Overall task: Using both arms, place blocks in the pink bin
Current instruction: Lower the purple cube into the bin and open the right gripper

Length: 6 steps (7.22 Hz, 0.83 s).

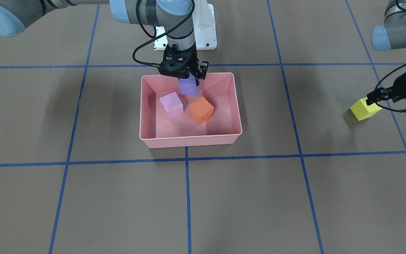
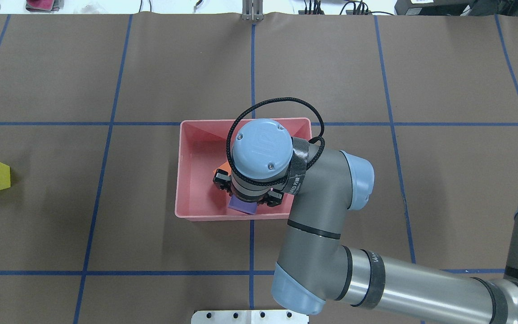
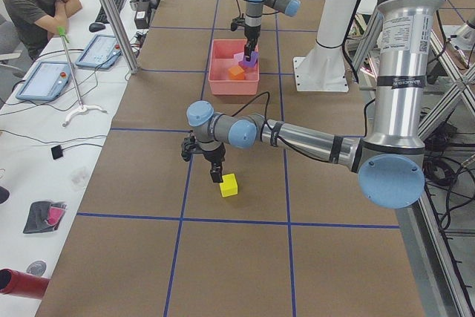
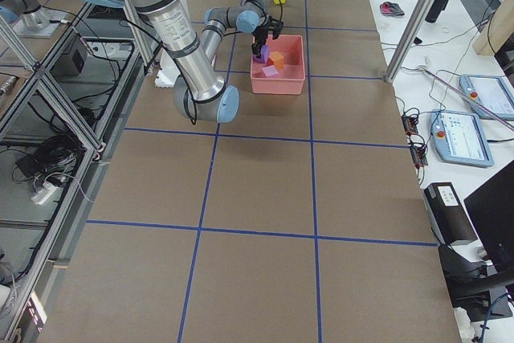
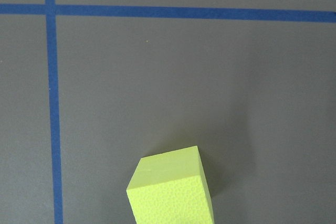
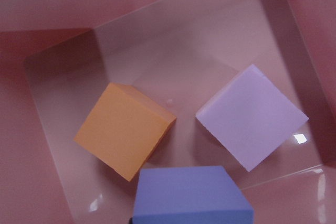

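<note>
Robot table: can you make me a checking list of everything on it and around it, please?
Surface: brown table cover with blue tape lines.
Job's things: light pink block and orange block lie in the pink bin; purple block is held above the bin's floor; yellow block sits on the table, far from the bin.
Clutter: nothing seen.
Grippers: right gripper is shut on the purple block; left gripper is close to the yellow block, open or shut unclear.
Cables: black cable loops at the right wrist.
Surroundings: side bench with tablets; a person sits there.
</note>
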Available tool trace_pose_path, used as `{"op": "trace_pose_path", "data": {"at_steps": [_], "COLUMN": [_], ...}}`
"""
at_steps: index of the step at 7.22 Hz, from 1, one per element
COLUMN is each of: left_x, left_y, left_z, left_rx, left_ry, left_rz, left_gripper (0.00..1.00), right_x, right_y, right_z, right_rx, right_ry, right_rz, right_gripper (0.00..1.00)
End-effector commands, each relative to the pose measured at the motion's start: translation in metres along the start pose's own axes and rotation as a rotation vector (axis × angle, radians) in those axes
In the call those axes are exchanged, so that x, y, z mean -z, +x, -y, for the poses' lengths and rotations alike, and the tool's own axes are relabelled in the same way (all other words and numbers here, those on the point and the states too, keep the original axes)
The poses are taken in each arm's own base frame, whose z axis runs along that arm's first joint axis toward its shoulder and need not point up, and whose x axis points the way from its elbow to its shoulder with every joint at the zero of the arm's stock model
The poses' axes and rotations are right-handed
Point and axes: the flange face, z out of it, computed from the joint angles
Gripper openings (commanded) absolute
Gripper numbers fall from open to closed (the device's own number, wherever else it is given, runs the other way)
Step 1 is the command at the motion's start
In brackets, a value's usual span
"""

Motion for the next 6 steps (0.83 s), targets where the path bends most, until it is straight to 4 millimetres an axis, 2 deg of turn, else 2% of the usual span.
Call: {"op": "trace_pose_path", "data": {"at_steps": [1,2,3,4,5,6], "left_x": [-0.011,-0.011,-0.016,-0.025,-0.032,-0.033], "left_y": [-0.006,-0.003,-0.007,-0.014,-0.02,-0.021], "left_z": [0.003,0.005,0.007,0.009,0.012,0.012], "left_rx": [0.035,0.06,0.064,0.059,0.057,0.056], "left_ry": [-0.009,-0.003,-0.002,0.004,0.011,0.012], "left_rz": [0.003,0.0,-0.003,-0.007,-0.011,-0.012], "left_gripper": [0.99,0.99,0.99,0.99,0.99,0.99], "right_x": [-0.006,-0.006,-0.003,-0.001,0.014,0.033], "right_y": [0.004,0.004,0.005,0.005,0.007,0.024], "right_z": [0.0,-0.001,-0.001,-0.001,-0.001,0.014], "right_rx": [-0.002,-0.001,0.001,0.002,0.006,-0.006], "right_ry": [0.0,-0.002,-0.001,-0.001,0.001,0.014], "right_rz": [-0.014,-0.013,-0.008,-0.005,0.021,0.045], "right_gripper": [0.8,0.93,0.99,0.99,0.99,0.99]}}
